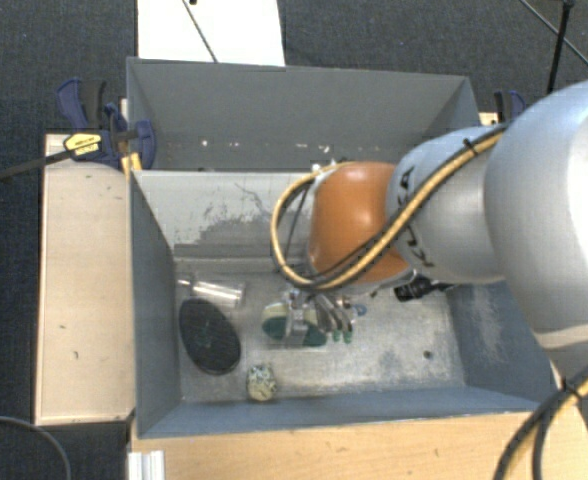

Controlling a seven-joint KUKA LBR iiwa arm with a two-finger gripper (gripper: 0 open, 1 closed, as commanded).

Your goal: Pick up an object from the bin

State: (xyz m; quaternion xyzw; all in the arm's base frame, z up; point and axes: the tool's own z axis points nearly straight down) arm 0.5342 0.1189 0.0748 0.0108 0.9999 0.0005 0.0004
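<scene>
The gripper [320, 322] is low on the bin [224, 218] floor, in the lower middle of the frame under the arm's orange cover [349, 218]. It is right at a small green and pale thing [278, 324]. I cannot tell whether it is spread or pinching. A dark oval disc [209, 336] and a clear tube [215, 291] lie to the left, and a speckled lump [262, 382] lies below.

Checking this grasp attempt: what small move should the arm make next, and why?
Probably a slight shift toward the view's left before it tries a grasp. The gripper sits low over the bin floor, and the small green-and-pale thing lies just off its left side, not centred under it. The dark disc and pale ball lie apart, so they should not interfere.
</scene>
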